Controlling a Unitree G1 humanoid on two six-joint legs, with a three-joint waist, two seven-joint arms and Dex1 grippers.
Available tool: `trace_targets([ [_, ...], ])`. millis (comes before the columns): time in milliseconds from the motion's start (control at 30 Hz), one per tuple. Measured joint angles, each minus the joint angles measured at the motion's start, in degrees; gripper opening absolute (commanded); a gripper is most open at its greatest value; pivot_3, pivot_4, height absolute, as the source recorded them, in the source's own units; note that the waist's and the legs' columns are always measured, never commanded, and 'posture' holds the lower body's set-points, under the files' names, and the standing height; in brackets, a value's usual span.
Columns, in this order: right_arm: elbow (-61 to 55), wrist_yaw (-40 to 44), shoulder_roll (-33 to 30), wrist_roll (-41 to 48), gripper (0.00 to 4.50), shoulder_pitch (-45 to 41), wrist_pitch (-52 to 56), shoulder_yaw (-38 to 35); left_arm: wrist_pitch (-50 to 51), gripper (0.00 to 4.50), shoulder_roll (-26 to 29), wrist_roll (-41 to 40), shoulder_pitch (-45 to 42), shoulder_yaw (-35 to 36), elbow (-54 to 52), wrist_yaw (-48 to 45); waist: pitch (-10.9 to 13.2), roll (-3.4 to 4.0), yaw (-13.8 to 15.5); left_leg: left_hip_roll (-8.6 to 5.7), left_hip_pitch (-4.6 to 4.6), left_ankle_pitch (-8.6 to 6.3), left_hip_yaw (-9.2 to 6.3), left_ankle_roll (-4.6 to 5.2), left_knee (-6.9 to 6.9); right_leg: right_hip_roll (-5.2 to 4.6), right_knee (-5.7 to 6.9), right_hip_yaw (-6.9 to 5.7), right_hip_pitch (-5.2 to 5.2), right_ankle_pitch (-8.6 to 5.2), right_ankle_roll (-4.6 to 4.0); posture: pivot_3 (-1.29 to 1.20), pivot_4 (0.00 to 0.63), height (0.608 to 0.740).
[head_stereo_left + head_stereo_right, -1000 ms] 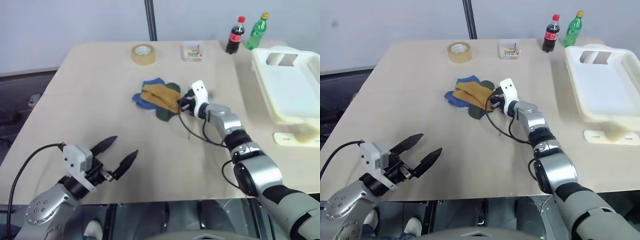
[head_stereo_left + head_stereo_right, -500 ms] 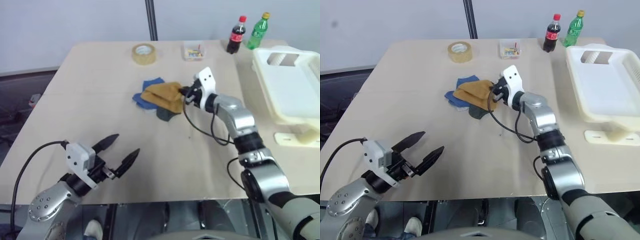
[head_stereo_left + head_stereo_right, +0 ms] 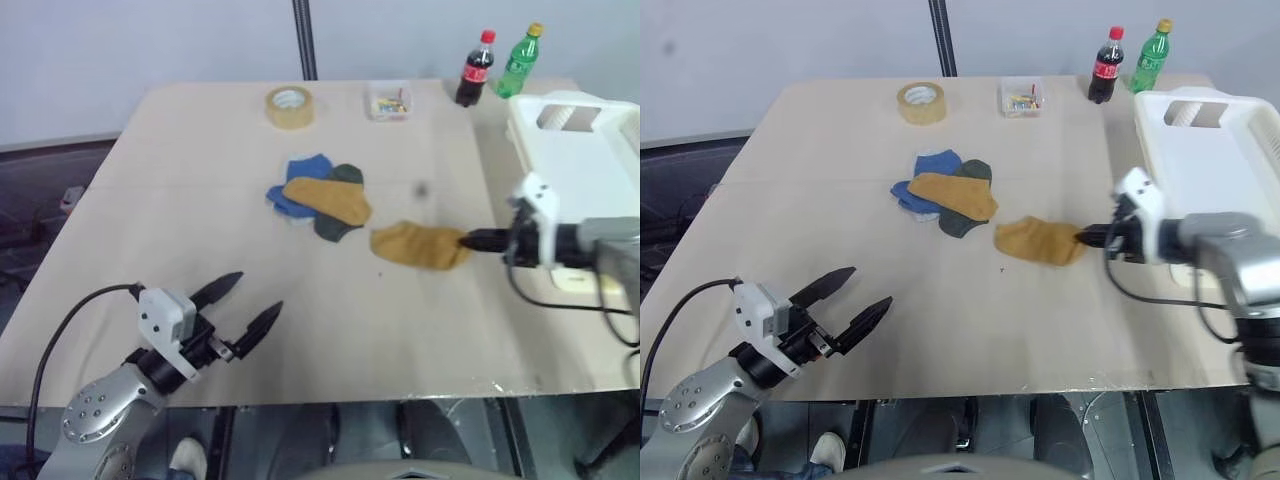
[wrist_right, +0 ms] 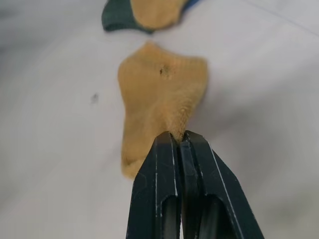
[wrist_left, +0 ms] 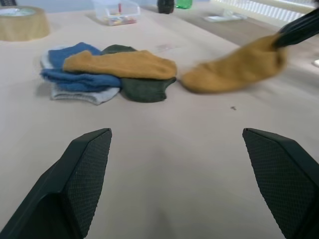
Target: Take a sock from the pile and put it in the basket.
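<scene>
My right gripper (image 3: 470, 240) is shut on one end of a mustard yellow sock (image 3: 418, 244), which hangs from it just over the table, to the right of the pile. The same sock (image 4: 162, 99) hangs from the shut fingertips in the right wrist view. The pile (image 3: 318, 198) of blue, dark green and mustard socks lies mid-table. The white basket (image 3: 580, 170) stands at the table's right edge, just beyond the right gripper. My left gripper (image 3: 248, 306) is open near the front left edge, with nothing between its fingers (image 5: 82, 169).
At the table's far edge sit a roll of tape (image 3: 287, 106), a small clear box (image 3: 387, 101), a cola bottle (image 3: 473, 68) and a green bottle (image 3: 522, 60). A white flat piece (image 3: 575, 280) lies in front of the basket.
My right gripper has pulled a mustard sock off the pile and swung it right toward the basket. The left gripper stayed still.
</scene>
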Motion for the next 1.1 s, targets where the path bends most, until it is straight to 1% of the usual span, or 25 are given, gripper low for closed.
trace_targets([
  [67, -1.0, 2.2, -2.6, 4.6, 0.05, -3.9, 3.0, -2.7, 0.0, 4.50, 0.2, 0.0, -0.6, 0.0, 0.0, -0.2, 0.0, 0.01, -0.2, 0.02, 0.03, 0.00, 0.04, 0.00, 0.00, 0.03, 0.04, 0.03, -0.01, 0.00, 0.00, 0.00, 0.150, 0.738],
  [100, -1.6, 2.7, -2.9, 5.6, 0.05, -4.9, 3.6, -3.2, 0.0, 4.50, 0.2, 0.0, -0.8, 0.0, 0.0, -0.2, 0.0, 0.00, -0.2, 0.02, 0.03, 0.00, 0.03, 0.00, 0.00, 0.04, 0.03, 0.02, -0.01, 0.00, 0.00, 0.00, 0.150, 0.738],
  [133, -2.7, 2.9, -2.8, 7.9, 0.05, -6.9, 5.2, -3.7, 0.0, 4.50, 0.2, 0.0, -0.9, -0.1, 0.0, -0.2, 0.0, -0.02, -0.2, 0.04, 0.02, 0.00, 0.03, 0.00, 0.00, 0.05, 0.02, 0.02, 0.00, 0.00, 0.00, 0.00, 0.150, 0.738],
  [200, -5.4, 1.6, -0.2, 10.0, 0.05, -10.3, 7.7, -2.4, 0.1, 4.50, 0.2, 0.1, -1.6, -1.0, 0.1, -0.2, 0.0, -0.07, -0.3, 0.04, 0.05, 0.00, 0.05, 0.00, 0.00, 0.05, 0.02, 0.05, 0.01, 0.01, 0.01, 0.00, 0.150, 0.738],
  [267, -8.1, -2.0, 6.5, 11.8, 0.05, -11.4, 11.1, 3.3, 0.1, 4.50, 0.1, 0.1, -2.4, -1.8, 0.2, -0.2, -0.1, -0.38, -0.1, 0.05, -0.01, 0.00, -0.02, 0.00, 0.03, 0.03, 0.03, -0.01, 0.00, 0.01, 0.01, 0.00, 0.150, 0.738],
  [367, -7.9, -7.0, 14.5, 12.0, 0.05, -11.4, 13.5, 8.7, 0.1, 4.50, 0.1, 0.2, -2.4, -2.1, 0.5, -0.2, 0.0, -0.37, 0.2, -0.06, -0.11, 0.00, -0.01, 0.00, 0.07, -0.06, 0.04, 0.01, -0.09, 0.01, 0.02, 0.00, 0.150, 0.738],
  [400, -7.5, -8.4, 16.5, 11.5, 0.49, -11.5, 13.3, 10.0, 0.1, 4.50, 0.1, 0.2, -2.2, -2.1, 0.8, -0.2, 0.0, -0.38, 0.4, -0.06, -0.15, 0.00, -0.07, 0.00, 0.07, -0.06, 0.01, -0.04, -0.12, 0.01, 0.02, 0.00, 0.150, 0.738],
  [433, -7.0, -9.2, 17.5, 11.0, 0.67, -11.6, 13.2, 10.8, 0.1, 4.50, 0.1, 0.3, -2.3, -2.2, 0.9, -0.2, 0.0, -0.38, 0.6, -0.06, -0.16, 0.00, -0.08, 0.00, 0.07, -0.06, -0.01, -0.05, -0.12, 0.01, 0.02, 0.00, 0.150, 0.738],
  [467, -6.1, -10.1, 18.8, 10.3, 0.67, -12.0, 12.8, 11.8, 0.1, 4.50, 0.0, 0.3, -2.2, -2.2, 1.0, -0.2, 0.0, -0.38, 0.7, -0.06, -0.17, 0.00, -0.08, 0.00, 0.07, -0.06, -0.03, -0.05, -0.13, 0.01, 0.02, 0.00, 0.150, 0.738],
  [500, -4.9, -11.3, 20.3, 9.4, 1.35, -12.2, 12.2, 13.1, 0.0, 4.50, 0.0, 0.4, -2.3, -2.5, 1.0, -0.2, 0.0, -0.37, 1.1, -0.06, -0.19, 0.00, -0.09, 0.00, 0.07, -0.07, -0.03, -0.07, -0.15, 0.02, 0.01, 0.00, 0.150, 0.738],
  [533, -3.5, -12.3, 21.9, 8.3, 1.52, -12.8, 11.4, 13.9, 0.0, 4.50, 0.0, 0.4, -2.0, -2.5, 1.1, -0.1, 0.0, -0.38, 1.1, -0.05, -0.18, 0.00, -0.09, -0.01, 0.07, -0.06, -0.04, -0.06, -0.15, 0.02, 0.01, 0.00, 0.150, 0.738],
  [567, -1.6, -13.7, 24.8, 6.8, 2.08, -13.7, 9.6, 15.1, 0.0, 4.50, -0.1, 0.5, -2.0, -2.8, 1.1, -0.1, 0.0, -0.36, 1.1, -0.06, -0.20, 0.00, -0.09, -0.01, 0.07, -0.07, -0.02, -0.06, -0.19, 0.02, 0.01, 0.00, 0.150, 0.738],
  [600, -1.0, -14.2, 25.9, 6.3, 2.47, -14.0, 8.9, 15.6, 0.0, 4.50, -0.1, 0.6, -2.1, -2.9, 1.1, -0.1, 0.0, -0.36, 1.1, -0.05, -0.19, 0.00, -0.09, -0.01, 0.06, -0.06, 0.01, -0.05, -0.20, 0.02, 0.00, 0.00, 0.150, 0.738],
  [633, 0.9, -16.2, 29.6, 4.8, 3.02, -15.1, 6.4, 16.0, 0.0, 4.50, -0.1, 0.6, -2.1, -3.1, 1.1, 0.0, 0.0, -0.36, 1.1, -0.04, -0.20, 0.00, -0.10, -0.02, 0.06, -0.05, 0.04, -0.05, -0.22, 0.02, 0.00, 0.00, 0.150, 0.738],
  [667, 1.9, -17.5, 31.2, 3.9, 3.54, -15.6, 4.9, 16.1, -0.1, 4.50, -0.1, 0.6, -2.2, -3.2, 1.1, 0.1, 0.0, -0.36, 1.1, -0.05, -0.19, 0.00, -0.11, -0.02, 0.05, -0.06, 0.05, -0.06, -0.22, 0.02, 0.00, 0.00, 0.150, 0.738],
  [700, 2.2, -17.8, 31.6, 3.6, 3.73, -15.8, 4.6, 16.1, -0.1, 4.50, -0.1, 0.6, -2.2, -3.2, 1.1, 0.1, 0.0, -0.37, 1.1, -0.05, -0.19, 0.00, -0.11, -0.02, 0.06, -0.06, 0.04, -0.06, -0.22, 0.02, 0.00, 0.00, 0.150, 0.738],
  [733, 4.0, -20.4, 33.9, 1.7, 4.17, -16.4, 2.4, 16.0, -0.1, 4.50, -0.1, 0.6, -1.9, -3.2, 1.2, 0.3, 0.0, -0.37, 1.1, -0.06, -0.18, 0.00, -0.11, -0.02, 0.05, -0.06, 0.03, -0.05, -0.22, 0.02, 0.00, 0.00, 0.150, 0.738],
  [767, 5.3, -22.0, 35.1, 0.1, 4.48, -16.5, 0.8, 16.1, -0.1, 4.50, -0.1, 0.7, -2.1, -3.4, 1.2, 0.3, 0.0, -0.37, 1.1, -0.07, -0.16, 0.00, -0.10, -0.02, 0.05, -0.06, 0.04, -0.04, -0.23, 0.02, 0.00, 0.00, 0.150, 0.738],
  [833, 6.9, -23.0, 35.2, -1.8, 4.48, -16.3, -1.0, 16.4, -0.1, 4.50, -0.1, 0.7, -2.0, -3.4, 1.2, 0.4, 0.0, -0.37, 1.3, -0.10, -0.19, 0.00, -0.13, -0.03, 0.06, -0.06, 0.03, -0.10, -0.25, 0.02, 0.00, 0.00, 0.150, 0.738],
  [900, 6.5, -21.6, 33.0, -1.8, 4.48, -15.6, -1.9, 16.2, -0.1, 4.50, -0.1, 0.9, -2.0, -3.5, 1.2, 0.5, 0.0, -0.36, 1.4, -0.13, -0.26, 0.00, -0.16, -0.02, 0.06, -0.07, -0.03, -0.12, -0.26, 0.02, 0.00, 0.00, 0.150, 0.738],
  [967, 5.0, -17.9, 28.0, -1.4, 4.48, -14.1, -2.8, 15.8, -0.1, 4.50, -0.2, 1.0, -2.0, -3.5, 1.2, 0.6, 0.0, -0.36, 1.4, -0.13, -0.30, 0.00, -0.18, -0.02, 0.06, -0.08, -0.06, -0.14, -0.24, 0.02, 0.00, 0.00, 0.150, 0.738],
  [1000, 3.0, -14.4, 23.6, -1.1, 4.48, -12.2, -3.8, 15.7, -0.2, 4.50, -0.3, 1.1, -1.9, -3.5, 1.1, 0.6, 0.0, -0.36, 1.5, -0.14, -0.40, 0.00, -0.26, -0.01, 0.07, -0.08, -0.12, -0.23, -0.26, 0.02, 0.00, 0.00, 0.150, 0.738],
  [1033, 2.7, -13.0, 22.0, -1.1, 4.48, -11.4, -4.3, 15.7, -0.2, 4.50, -0.3, 1.1, -1.7, -3.4, 1.2, 0.7, 0.0, -0.36, 1.4, -0.12, -0.40, 0.00, -0.27, -0.01, 0.07, -0.10, -0.13, -0.23, -0.26, 0.02, 0.00, 0.00, 0.150, 0.738],
  [1067, 0.7, -9.1, 18.0, -1.8, 4.48, -8.0, -8.2, 15.6, -0.2, 4.50, -0.3, 1.2, -1.9, -3.8, 1.2, 0.6, 0.0, -0.36, 1.3, -0.10, -0.45, 0.00, -0.29, -0.01, 0.07, -0.09, -0.13, -0.25, -0.29, 0.02, 0.00, 0.00, 0.150, 0.738],
  [1100, 0.0, -7.9, 16.9, -1.9, 4.48, -6.8, -9.5, 15.5, -0.2, 4.50, -0.4, 1.2, -2.0, -3.8, 1.2, 0.6, 0.0, -0.36, 1.3, -0.09, -0.45, 0.00, -0.29, -0.01, 0.07, -0.08, -0.14, -0.25, -0.29, 0.02, 0.00, 0.00, 0.150, 0.738],
])
